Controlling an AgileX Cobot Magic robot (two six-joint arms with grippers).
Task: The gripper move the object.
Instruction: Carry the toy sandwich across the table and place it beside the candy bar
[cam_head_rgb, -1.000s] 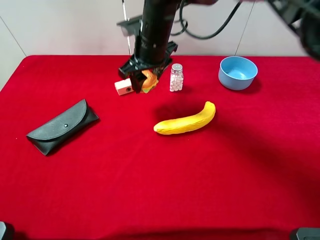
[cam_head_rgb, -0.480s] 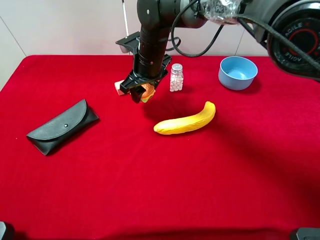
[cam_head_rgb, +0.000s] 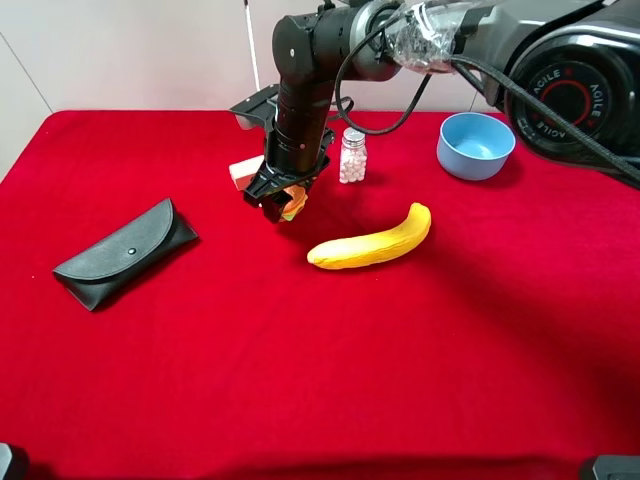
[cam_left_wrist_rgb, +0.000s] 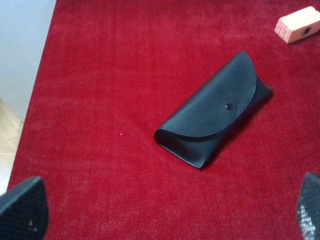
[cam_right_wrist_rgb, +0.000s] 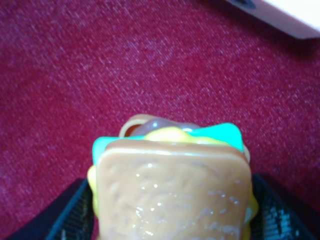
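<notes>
Right gripper (cam_head_rgb: 283, 205): arm extends from the right side and angles down over the back-centre of the counter (cam_head_rgb: 320, 380), which is covered in red cloth. Its fingers (cam_right_wrist_rgb: 70, 217) pinch the toy sandwich (cam_right_wrist_rgb: 172, 185) from both sides. Dark mesh pads flank the tan bread slice, and green, yellow and reddish layers stick out past the bread edge. The sandwich is low over the cloth; cannot tell if it touches.

High view: the sandwich sits at the gripper tip. It is just in front of and right of the pink-white block (cam_head_rgb: 241, 172), front-left of the small bead bottle (cam_head_rgb: 352, 155), and behind and left of the banana (cam_head_rgb: 370, 243). A corner of the block shows at the edge of the right wrist view, apart from the sandwich. The blue bowl (cam_head_rgb: 476, 145) is at back right, well apart from the gripper. The black glasses case (cam_head_rgb: 125, 252) is at left, flap closed, lying diagonally.

Left gripper (cam_left_wrist_rgb: 166, 212): fingers spread wide, only the two tips visible at the frame corners, nothing between them but cloth. It looks down on the glasses case. The pink-white block lies further off, its hole visible on one face.
</notes>
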